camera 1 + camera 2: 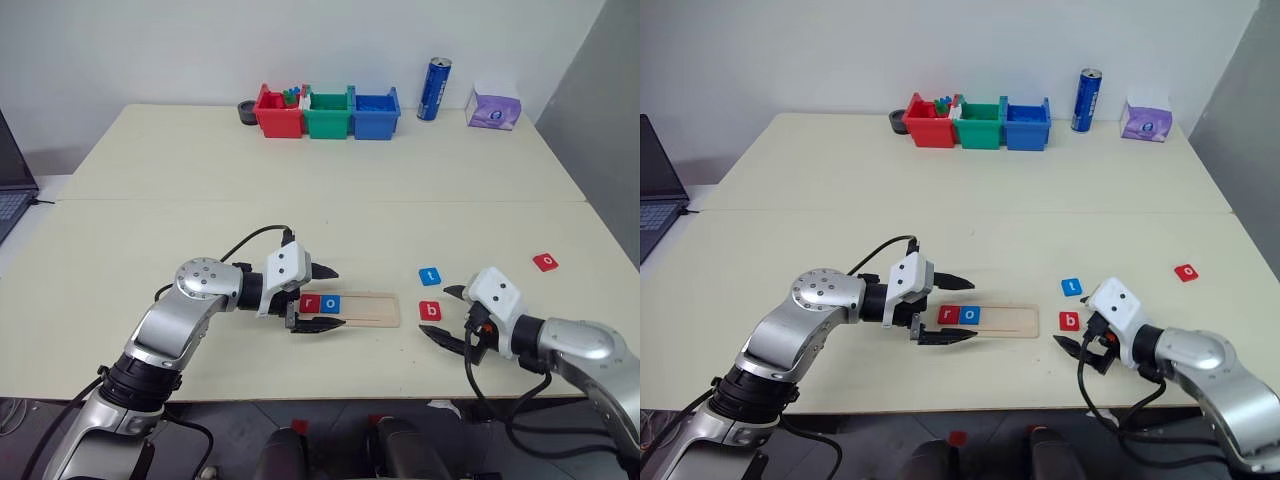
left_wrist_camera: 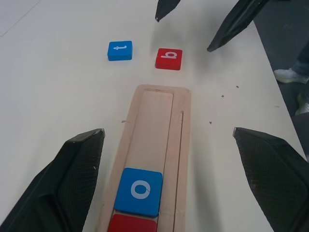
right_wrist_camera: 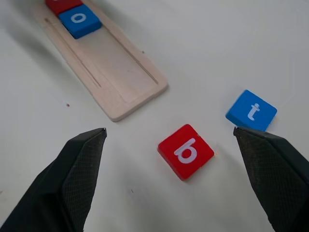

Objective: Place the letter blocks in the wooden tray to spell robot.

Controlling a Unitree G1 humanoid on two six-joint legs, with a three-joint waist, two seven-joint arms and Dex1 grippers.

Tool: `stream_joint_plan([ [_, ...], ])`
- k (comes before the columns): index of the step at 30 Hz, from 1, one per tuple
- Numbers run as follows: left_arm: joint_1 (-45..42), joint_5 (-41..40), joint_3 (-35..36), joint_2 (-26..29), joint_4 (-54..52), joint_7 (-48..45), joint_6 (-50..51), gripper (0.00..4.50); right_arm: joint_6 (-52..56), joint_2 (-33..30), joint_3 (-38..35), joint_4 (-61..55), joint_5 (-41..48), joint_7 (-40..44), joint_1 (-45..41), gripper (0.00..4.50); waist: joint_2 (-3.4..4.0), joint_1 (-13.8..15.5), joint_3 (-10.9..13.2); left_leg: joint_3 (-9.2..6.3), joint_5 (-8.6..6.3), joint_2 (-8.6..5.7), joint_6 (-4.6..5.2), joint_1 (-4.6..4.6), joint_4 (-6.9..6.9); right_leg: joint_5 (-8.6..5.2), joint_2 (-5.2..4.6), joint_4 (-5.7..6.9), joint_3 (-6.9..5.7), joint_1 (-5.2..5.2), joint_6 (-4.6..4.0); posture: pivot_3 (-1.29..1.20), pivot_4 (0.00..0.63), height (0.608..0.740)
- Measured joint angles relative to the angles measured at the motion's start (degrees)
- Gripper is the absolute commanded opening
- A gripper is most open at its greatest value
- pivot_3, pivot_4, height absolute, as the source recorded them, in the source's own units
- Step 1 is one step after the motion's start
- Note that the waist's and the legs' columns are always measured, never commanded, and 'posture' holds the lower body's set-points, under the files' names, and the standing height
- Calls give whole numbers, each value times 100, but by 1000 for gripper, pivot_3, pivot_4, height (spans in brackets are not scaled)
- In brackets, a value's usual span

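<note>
The wooden tray lies near the table's front edge. A red "r" block and a blue "o" block sit side by side at its left end. My left gripper is open over that end, one finger on each side of the tray, holding nothing. A red "b" block lies flat just right of the tray, with a blue "t" block behind it. My right gripper hangs open around the "b" block without gripping it. A red "o" block lies further right.
Red, green and blue bins stand in a row at the table's back, with a blue can and a purple tissue box to their right. A laptop is at the far left.
</note>
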Motion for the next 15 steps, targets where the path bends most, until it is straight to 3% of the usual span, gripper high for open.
stream_joint_plan([
  [14,24,-216,8,26,-113,-271,-123,4500,-1294,-208,916,1927,-595,1470,-1056,4480,-3,8,2,0,0,0,0,-3,1,16,-5,-5,-2,0,-27,0,150,740],
  [15,22,-221,8,26,-113,-275,-138,4500,-1324,-203,964,1994,-623,1521,-1094,4314,-3,10,2,0,0,0,0,-3,1,16,-5,-5,-1,0,-27,0,150,740],
])
